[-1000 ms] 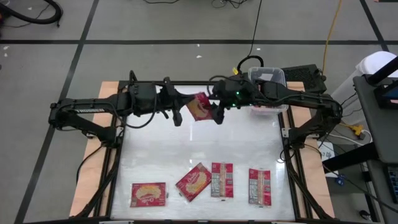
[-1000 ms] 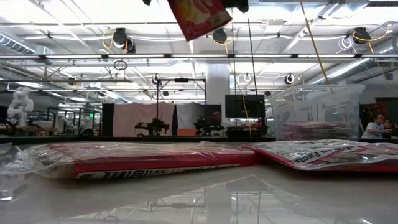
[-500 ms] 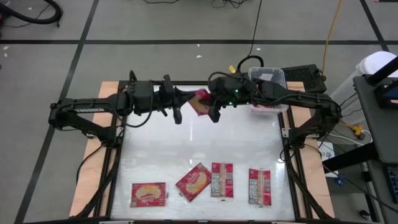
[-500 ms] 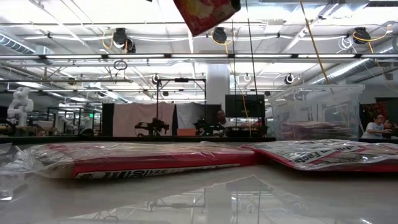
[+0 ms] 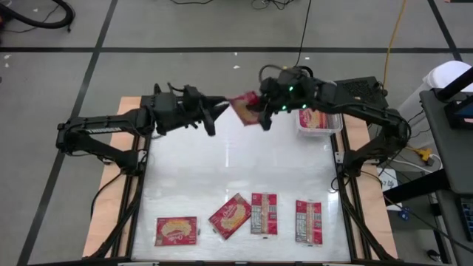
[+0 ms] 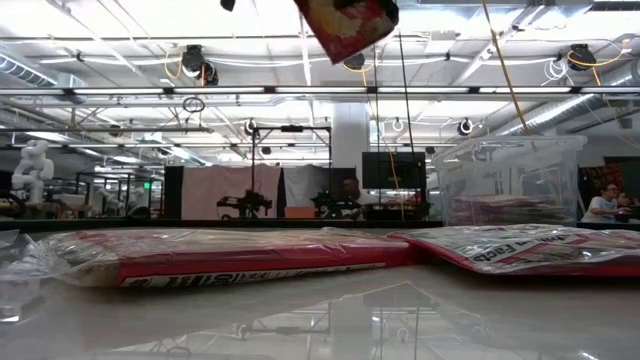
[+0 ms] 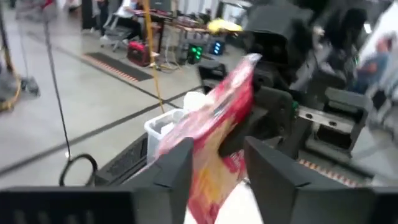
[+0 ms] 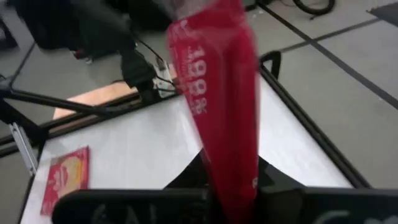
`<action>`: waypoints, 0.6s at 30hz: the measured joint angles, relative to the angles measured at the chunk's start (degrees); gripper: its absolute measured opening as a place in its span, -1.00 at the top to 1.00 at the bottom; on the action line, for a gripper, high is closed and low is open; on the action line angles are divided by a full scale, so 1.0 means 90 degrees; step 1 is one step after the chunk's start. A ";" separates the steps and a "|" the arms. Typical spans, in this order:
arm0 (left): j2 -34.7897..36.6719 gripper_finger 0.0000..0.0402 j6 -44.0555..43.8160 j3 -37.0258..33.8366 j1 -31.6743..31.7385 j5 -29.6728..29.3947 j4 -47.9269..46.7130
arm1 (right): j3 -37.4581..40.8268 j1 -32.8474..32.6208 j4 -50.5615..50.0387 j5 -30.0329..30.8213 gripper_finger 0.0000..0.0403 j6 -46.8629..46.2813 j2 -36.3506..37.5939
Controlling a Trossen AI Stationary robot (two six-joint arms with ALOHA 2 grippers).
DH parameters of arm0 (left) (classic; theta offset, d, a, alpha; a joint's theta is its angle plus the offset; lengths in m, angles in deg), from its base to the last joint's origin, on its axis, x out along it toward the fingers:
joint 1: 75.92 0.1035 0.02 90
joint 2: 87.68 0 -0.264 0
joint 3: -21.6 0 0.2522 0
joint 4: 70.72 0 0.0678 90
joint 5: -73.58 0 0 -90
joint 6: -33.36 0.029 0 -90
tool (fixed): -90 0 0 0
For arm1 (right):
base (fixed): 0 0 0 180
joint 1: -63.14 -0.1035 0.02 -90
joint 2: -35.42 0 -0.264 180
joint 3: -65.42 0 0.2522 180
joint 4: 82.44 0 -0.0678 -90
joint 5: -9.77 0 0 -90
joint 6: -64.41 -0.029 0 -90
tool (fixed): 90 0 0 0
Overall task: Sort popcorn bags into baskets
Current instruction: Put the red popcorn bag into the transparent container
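A red popcorn bag (image 5: 242,105) hangs high over the table's far edge, between my two grippers. My right gripper (image 5: 261,115) is shut on it and comes in from the right. My left gripper (image 5: 213,115) is open and points level toward the table's right. Its fingers (image 7: 177,171) stand on either side of the bag's free end (image 7: 214,134). A clear basket (image 5: 319,118) holding red bags stands at the far right corner. Several more popcorn bags (image 5: 264,213) lie flat near the front edge. My right gripper pinches one end of the popcorn bag (image 8: 231,168) between its two fingers. It comes from the table's right, slanting a little down. The bag sticks out past the fingers toward the left gripper, edge-on in the right wrist view. It is lifted well clear of the table (image 6: 345,25).
On the table near the front edge lie one bag at the left (image 5: 177,230), a tilted bag (image 5: 230,216) and two more at the right. The basket (image 6: 510,180) stands behind them. The white tabletop (image 5: 222,162) between them and the arms is bare.
The popcorn bag has passed from my left gripper to my right one. The right gripper took hold of it and the left one let go. My right gripper has moved it only a little, still well above the table.
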 joint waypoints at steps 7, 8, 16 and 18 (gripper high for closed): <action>0.0026 0.02 -0.1029 0.0001 0.0495 0.0019 -0.0220 | -0.0002 0.1022 0.0259 -0.0480 0.95 0.0092 0.0527; 0.0025 0.02 -0.1182 0.0001 0.0595 0.0112 -0.0220 | -0.0002 0.1188 0.0349 -0.0635 0.95 0.0089 0.0604; -0.0245 0.16 -0.2116 0.0000 0.1306 0.1824 -0.0141 | -0.0010 0.2115 0.1457 -0.1715 0.94 -0.0566 0.0934; -0.0388 0.20 -0.1952 -0.0004 0.1297 0.1604 -0.0170 | -0.0010 0.2257 0.1760 -0.1736 0.95 -0.0534 0.0986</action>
